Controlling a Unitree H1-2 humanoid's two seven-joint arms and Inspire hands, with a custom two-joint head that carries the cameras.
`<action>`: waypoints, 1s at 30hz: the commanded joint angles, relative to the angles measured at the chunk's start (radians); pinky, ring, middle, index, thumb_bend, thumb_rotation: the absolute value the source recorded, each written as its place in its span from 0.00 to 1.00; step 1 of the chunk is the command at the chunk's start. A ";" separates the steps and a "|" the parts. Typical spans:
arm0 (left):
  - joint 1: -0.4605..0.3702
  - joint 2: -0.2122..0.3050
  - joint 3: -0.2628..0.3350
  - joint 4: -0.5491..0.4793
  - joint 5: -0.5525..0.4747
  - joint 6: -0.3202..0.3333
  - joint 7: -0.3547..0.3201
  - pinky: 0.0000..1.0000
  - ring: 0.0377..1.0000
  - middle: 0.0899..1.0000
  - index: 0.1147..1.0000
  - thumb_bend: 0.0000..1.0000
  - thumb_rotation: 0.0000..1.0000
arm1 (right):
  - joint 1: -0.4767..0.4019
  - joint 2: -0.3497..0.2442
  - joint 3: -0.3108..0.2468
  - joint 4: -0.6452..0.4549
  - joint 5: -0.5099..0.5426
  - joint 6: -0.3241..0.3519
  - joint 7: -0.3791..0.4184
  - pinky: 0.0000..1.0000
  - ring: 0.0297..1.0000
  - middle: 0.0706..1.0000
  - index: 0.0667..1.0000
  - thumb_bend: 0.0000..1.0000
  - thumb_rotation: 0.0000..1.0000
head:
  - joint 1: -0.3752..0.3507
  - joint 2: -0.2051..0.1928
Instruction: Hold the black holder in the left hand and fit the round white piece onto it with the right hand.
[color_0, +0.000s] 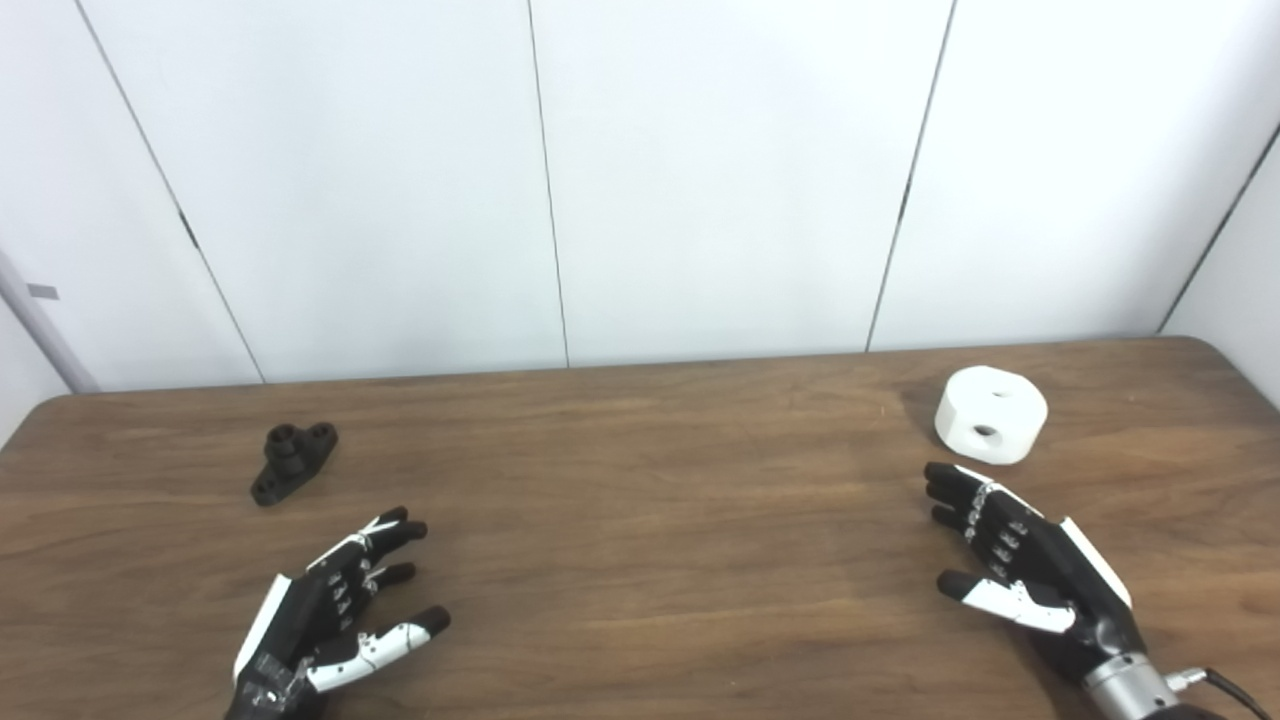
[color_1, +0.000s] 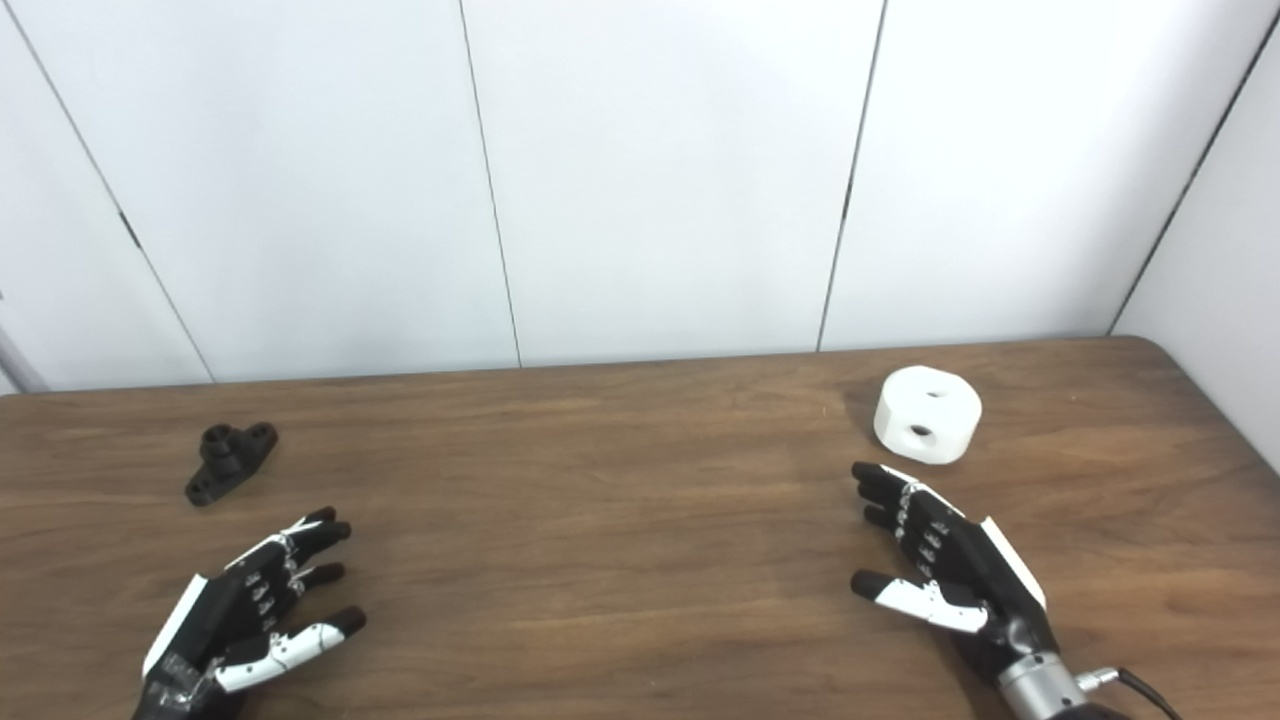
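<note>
1. Left eye view: I've got the brown wooden bench (color_0: 640, 540) in front of me, white wall panels (color_0: 720, 180) behind it.
2. The black holder (color_0: 292, 461) lies on the bench at the far left, flat on its base, its short round stub pointing up, with a hole at each end.
3. My left hand (color_0: 335, 605) hovers low at the near left, fingers (color_0: 395, 530) spread and holding nothing. It sits near the holder but clear of it, on the side closer to me.
4. The round white piece (color_0: 990, 414) rests on the far right of the bench, one hole showing in its top and one in the side wall facing me.
5. My right hand (color_0: 1025, 565) is just in front of the white piece, fingers apart and empty, the tips pointing left past it. I see a thin strip of bare bench between tips and piece, so no contact.
6. Right eye view: same layout, everything sits a little further left in the picture.
7. Holder and white piece are well apart, at opposite ends of the bench.
8. Both hands read as open here too, thumbs splayed inward toward the bare middle of the bench.
9. A grey cuff and a dark cable (color_1: 1140, 685) show at the right wrist, bottom edge.
</note>
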 joint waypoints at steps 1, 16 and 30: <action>0.017 0.007 0.002 0.001 0.006 0.023 0.004 0.87 0.92 0.93 0.70 0.76 0.04 | 0.026 0.007 0.001 0.030 0.011 -0.025 -0.002 0.89 0.91 0.88 0.79 0.92 0.35 | 0.000 0.003; 0.017 0.005 0.003 -0.002 0.008 0.028 0.008 0.88 0.92 0.92 0.70 0.77 0.05 | 0.026 0.004 0.002 0.029 0.000 -0.030 -0.005 0.88 0.89 0.87 0.79 0.93 0.37 | 0.007 0.006; 0.019 -0.103 0.044 -0.154 0.200 0.014 0.186 0.94 0.96 0.92 0.65 0.79 0.01 | 0.045 -0.044 -0.030 0.029 0.077 0.004 0.026 0.89 0.91 0.88 0.78 0.94 0.37 | 0.162 0.004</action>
